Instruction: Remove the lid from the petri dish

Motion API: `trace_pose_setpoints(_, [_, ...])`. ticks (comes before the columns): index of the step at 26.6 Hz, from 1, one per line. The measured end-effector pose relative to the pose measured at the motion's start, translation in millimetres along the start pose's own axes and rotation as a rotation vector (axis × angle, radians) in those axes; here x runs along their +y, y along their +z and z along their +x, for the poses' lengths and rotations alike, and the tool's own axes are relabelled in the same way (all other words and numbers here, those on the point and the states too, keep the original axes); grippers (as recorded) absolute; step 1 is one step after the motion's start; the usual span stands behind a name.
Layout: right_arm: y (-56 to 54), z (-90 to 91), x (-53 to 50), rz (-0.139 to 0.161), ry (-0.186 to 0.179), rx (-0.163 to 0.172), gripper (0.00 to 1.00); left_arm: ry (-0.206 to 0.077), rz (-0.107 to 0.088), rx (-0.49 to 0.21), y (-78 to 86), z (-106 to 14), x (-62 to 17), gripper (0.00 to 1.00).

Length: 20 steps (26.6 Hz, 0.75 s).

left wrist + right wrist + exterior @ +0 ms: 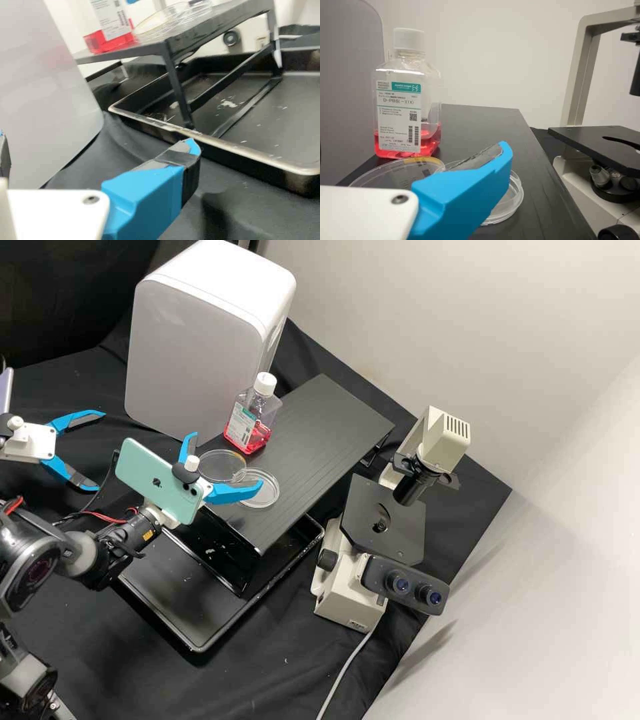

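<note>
Straddling the dish (212,468), jaws open, the right gripper (227,461) could — on closing — clip the disc (263,490) at 4 o'clock and drag both; left gripper (100,451) hangs open.

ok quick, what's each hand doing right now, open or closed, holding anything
Left hand: open, holding nothing.
Right hand: open, holding nothing.

Bright, even light; the microscope (343,587) casts a soft shadow, and the tray (225,145) beyond the left pincer (100,451) glints.
</note>
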Motion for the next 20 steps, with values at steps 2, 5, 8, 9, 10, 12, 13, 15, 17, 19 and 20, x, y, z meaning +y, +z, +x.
trace_pose_setpoints(2, [-2.2, -4.9, 3.8, 0.004, 0.014, 0.007, 1.00, 0.015, -0.010, 0.027, -1.1, -1.4, 3.8, 1.00])
trace_pose_setpoints(5, [-4.3, -9.5, 10.7, 0.024, 0.065, -0.009, 1.00, 0.053, -0.015, 0.029, -1.7, -5.0, 12.0, 1.00])
trace_pose_setpoints(8, [-4.6, -12.0, 15.4, 0.043, 0.111, -0.042, 1.00, 0.064, -0.015, 0.030, -2.0, -6.7, 13.3, 1.00])
trace_pose_setpoints(9, [-5.0, -13.5, 15.8, 0.047, 0.117, -0.043, 1.00, 0.063, -0.015, 0.029, -2.0, -7.0, 12.9, 1.00])
trace_pose_setpoints(10, [-5.6, -14.7, 15.1, 0.049, 0.113, -0.040, 1.00, 0.058, -0.015, 0.029, -2.1, -8.0, 11.9, 1.00])
trace_pose_setpoints(12, [-7.1, -17.5, 16.8, 0.052, 0.119, -0.034, 1.00, 0.058, -0.015, 0.029, -2.1, -8.0, 11.8, 1.00])
trace_pose_setpoints(13, [-7.4, -18.6, 17.4, 0.053, 0.121, -0.032, 1.00, 0.058, -0.015, 0.029, -2.1, -8.0, 11.8, 1.00])
trace_pose_setpoints(15, [-7.8, -21.8, 18.6, 0.056, 0.124, -0.028, 1.00, 0.058, -0.015, 0.029, -2.1, -8.0, 11.8, 1.00])
trace_pose_setpoints(17, [-7.0, -23.5, 20.0, 0.071, 0.132, -0.026, 1.00, 0.058, -0.015, 0.029, -2.1, -8.0, 11.8, 1.00])
trace_pose_setpoints(19, [-5.6, -24.0, 21.2, 0.084, 0.139, -0.028, 1.00, 0.058, -0.015, 0.029, -2.1, -8.0, 11.8, 1.00])
trace_pose_setpoints(20, [-4.6, -23.9, 22.1, 0.093, 0.143, -0.031, 1.00, 0.058, -0.015, 0.029, -2.1, -8.0, 11.8, 1.00])
